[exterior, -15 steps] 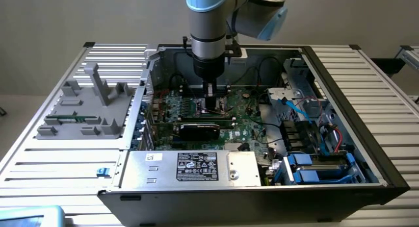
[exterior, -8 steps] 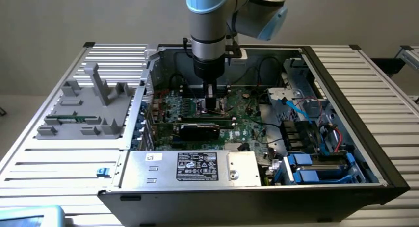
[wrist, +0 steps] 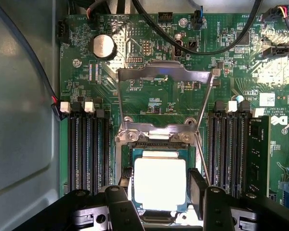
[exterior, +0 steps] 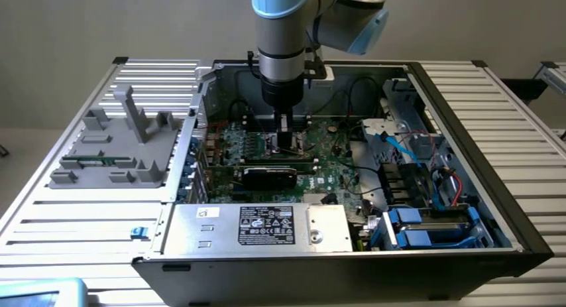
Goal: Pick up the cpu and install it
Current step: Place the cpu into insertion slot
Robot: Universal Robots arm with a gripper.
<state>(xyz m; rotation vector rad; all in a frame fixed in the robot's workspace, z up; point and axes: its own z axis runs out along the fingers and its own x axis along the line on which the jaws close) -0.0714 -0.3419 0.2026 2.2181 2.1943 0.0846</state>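
Open case (exterior: 336,275), cpu (wrist: 160,179) in socket (wrist: 156,144), tool (wrist: 160,186) gripping it

In the wrist view, one edge of the small flat square cpu with a shiny silver-grey metal top (wrist: 160,178) is covered by the black metal hand (wrist: 161,202), and the picture's edge cuts off the hand's own body. In the exterior view the cpu is hidden under the hand (exterior: 285,146), and the grey-and-blue robot arm (exterior: 283,28) is cut off above. The print on the white label (exterior: 268,225) of the silver power supply box (exterior: 329,229) is too small to read. A pale blue object (exterior: 40,294) is cut off at the exterior view's left corner.
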